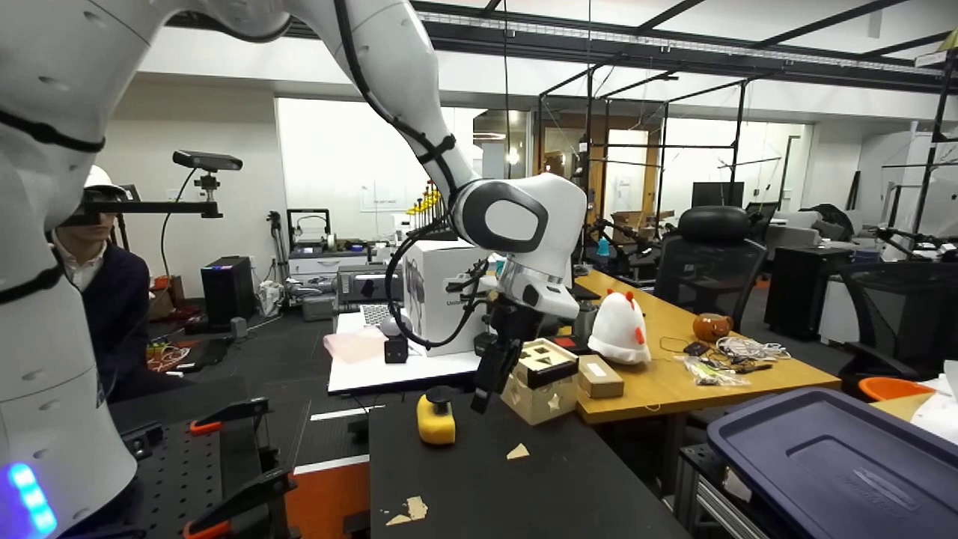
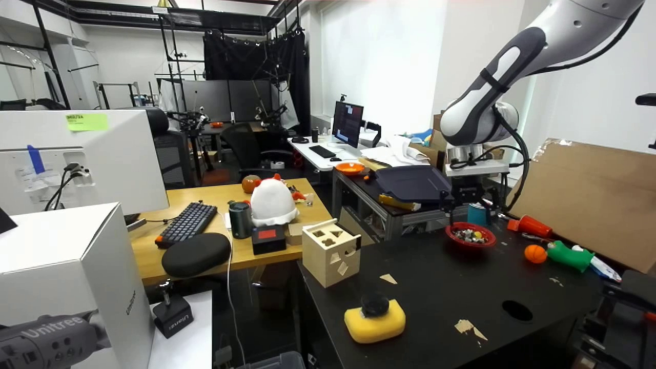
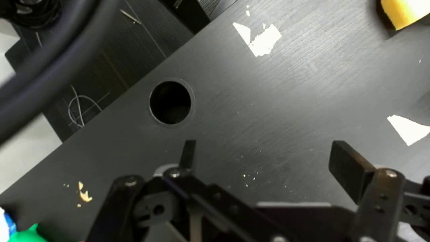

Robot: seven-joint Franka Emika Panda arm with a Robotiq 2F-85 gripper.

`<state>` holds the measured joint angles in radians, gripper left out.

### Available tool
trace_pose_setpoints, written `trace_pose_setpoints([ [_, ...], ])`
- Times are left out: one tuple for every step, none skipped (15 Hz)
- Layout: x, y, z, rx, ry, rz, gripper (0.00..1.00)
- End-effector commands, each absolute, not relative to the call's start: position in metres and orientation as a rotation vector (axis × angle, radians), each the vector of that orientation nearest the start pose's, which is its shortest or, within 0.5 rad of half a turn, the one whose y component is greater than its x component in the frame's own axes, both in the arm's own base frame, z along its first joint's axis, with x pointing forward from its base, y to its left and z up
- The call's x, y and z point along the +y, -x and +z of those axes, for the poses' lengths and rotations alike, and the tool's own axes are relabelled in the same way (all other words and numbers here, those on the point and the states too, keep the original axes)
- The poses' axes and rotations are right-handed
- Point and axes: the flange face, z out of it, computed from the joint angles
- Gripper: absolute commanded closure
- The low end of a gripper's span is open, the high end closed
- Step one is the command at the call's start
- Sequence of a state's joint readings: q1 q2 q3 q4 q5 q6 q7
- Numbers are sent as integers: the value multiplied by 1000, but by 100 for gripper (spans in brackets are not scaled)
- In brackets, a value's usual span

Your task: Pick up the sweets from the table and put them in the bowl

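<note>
From afar I saw the black table (image 2: 430, 277) bearing a wooden box (image 2: 328, 259), a yellow block (image 2: 376, 325), pale scraps (image 2: 388, 279), a red bowl (image 2: 470, 246), an orange ball (image 2: 535, 253), a red cup (image 2: 533, 226) and, just beside the ball, something green (image 2: 569, 256).

Rounded white arm (image 1: 408, 67) with grey trim (image 1: 470, 215)
Black straps (image 1: 436, 150) pin the cable (image 1: 347, 37); blue lights (image 1: 31, 495) glow; screws (image 3: 391, 173) stud the black tool (image 3: 263, 156).

In an exterior view, a grey device (image 2: 48, 342) is carrying the word "Unitree", and a white box (image 2: 110, 292) is showing the same word on its side. A small black block (image 2: 173, 313) is bearing "Ulanzi". Lettering on a green note (image 2: 87, 123) and a dark blue lid (image 1: 838, 457) is appearing too blurred to read.
</note>
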<state>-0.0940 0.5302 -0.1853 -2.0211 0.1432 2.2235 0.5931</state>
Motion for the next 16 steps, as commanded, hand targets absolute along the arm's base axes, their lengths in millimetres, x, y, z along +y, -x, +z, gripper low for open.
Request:
trace_pose_setpoints([
  [-143,-541,197,1333,2934,471,0],
  [-141,-543,203,1297,2971,452,0],
  [-139,-544,208,1252,3008,428,0],
  [-136,-544,213,1212,3040,399,0],
  [-134,-544,218,1171,3074,372,0],
  [-131,-544,223,1117,3109,334,0],
  [-129,-545,229,1066,3140,294,0],
  [-128,-545,234,1009,3169,258,0],
  [-126,-546,239,961,3193,224,0],
  [-125,-547,244,914,3210,186,0],
  [-124,-547,248,863,3227,148,0],
  [-124,-548,252,822,3232,104,0],
  [-125,-549,255,779,3230,55,0],
  [-126,-549,258,741,3224,11,0],
  [-128,-550,259,702,3216,-32,0],
  [-130,-549,260,664,3208,-73,0],
])
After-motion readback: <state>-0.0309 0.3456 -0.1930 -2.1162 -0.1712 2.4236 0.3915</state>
